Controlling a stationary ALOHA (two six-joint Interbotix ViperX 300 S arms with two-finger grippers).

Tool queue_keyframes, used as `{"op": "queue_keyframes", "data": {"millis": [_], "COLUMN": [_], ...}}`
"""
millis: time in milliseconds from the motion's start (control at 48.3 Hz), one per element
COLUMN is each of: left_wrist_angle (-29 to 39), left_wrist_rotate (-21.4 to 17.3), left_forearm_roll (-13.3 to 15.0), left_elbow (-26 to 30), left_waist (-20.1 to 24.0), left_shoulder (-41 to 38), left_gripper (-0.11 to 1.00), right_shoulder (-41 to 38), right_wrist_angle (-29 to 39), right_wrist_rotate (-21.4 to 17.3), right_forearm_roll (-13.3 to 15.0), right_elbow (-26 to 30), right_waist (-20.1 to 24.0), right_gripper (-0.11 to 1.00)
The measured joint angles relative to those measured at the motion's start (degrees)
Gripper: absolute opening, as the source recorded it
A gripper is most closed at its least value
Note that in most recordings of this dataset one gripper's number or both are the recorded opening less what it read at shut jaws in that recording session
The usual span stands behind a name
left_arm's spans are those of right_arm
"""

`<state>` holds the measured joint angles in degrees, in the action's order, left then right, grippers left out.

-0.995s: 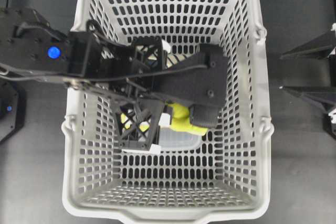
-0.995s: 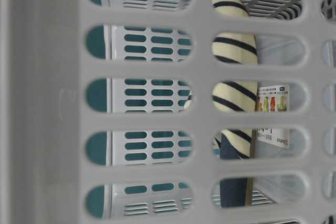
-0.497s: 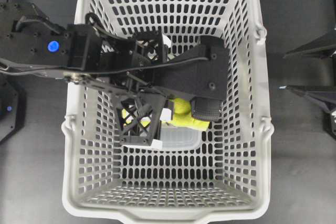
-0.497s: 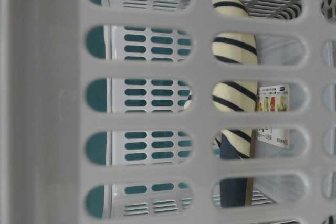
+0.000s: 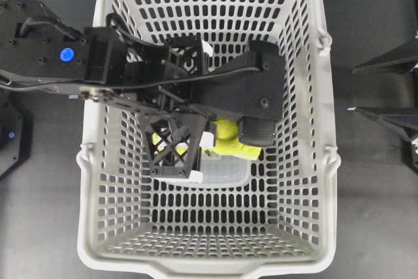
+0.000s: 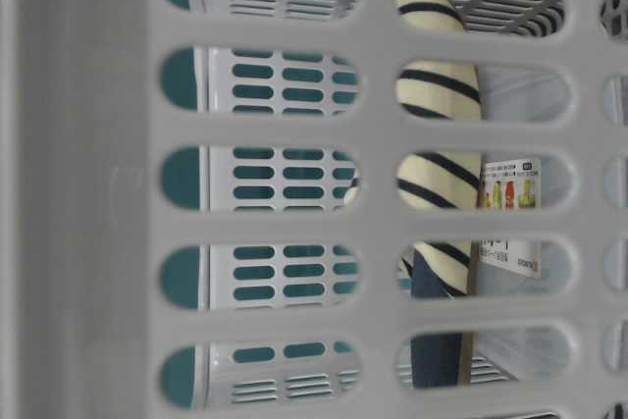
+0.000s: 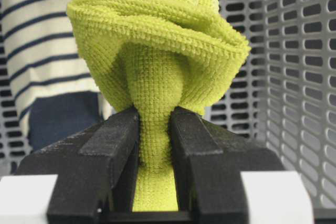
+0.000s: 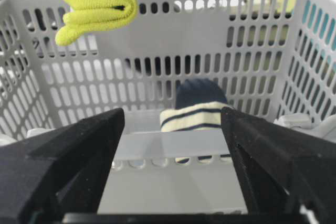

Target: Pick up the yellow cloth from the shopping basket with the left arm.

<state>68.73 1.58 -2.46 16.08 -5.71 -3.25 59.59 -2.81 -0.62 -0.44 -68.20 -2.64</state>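
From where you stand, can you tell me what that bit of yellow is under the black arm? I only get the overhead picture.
Observer: It is the yellow cloth, pinched by a narrow fold between the fingers of the left end effector, as the left wrist view shows.
Operator: Is it lying on the floor of the basket?
Observer: No. In the right wrist view it hangs in the air, well above the floor of the shopping basket.
Operator: Anything else in there?
Observer: A cream and navy striped cloth and a clear plastic container. The right end effector is open and holds nothing.
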Motion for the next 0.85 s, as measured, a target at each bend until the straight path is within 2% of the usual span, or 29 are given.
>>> {"op": "queue_keyframes", "data": {"millis": [332,622,850], "left_wrist_angle": [0.00,0.00,1.14], "left_wrist_rotate": [0.00,0.00,-0.09], "left_forearm_roll": [0.00,0.00,0.00], "left_elbow": [0.09,3.16,3.16], "left_waist": [0.70,0.62,0.70], "left_shoulder": [0.00,-0.09,-0.09], "left_gripper": [0.16,0.16,0.16], "right_shoulder": [0.26,0.44,1.14], "right_wrist_angle": [-0.97,-1.14,-1.23], "right_wrist_rotate": [0.00,0.00,0.00], "right_forearm_roll": [0.00,0.00,0.00], "right_elbow": [0.00,0.00,0.00], "right_waist": [0.00,0.09,0.00], "right_gripper": [0.71,0.71,0.71]}}
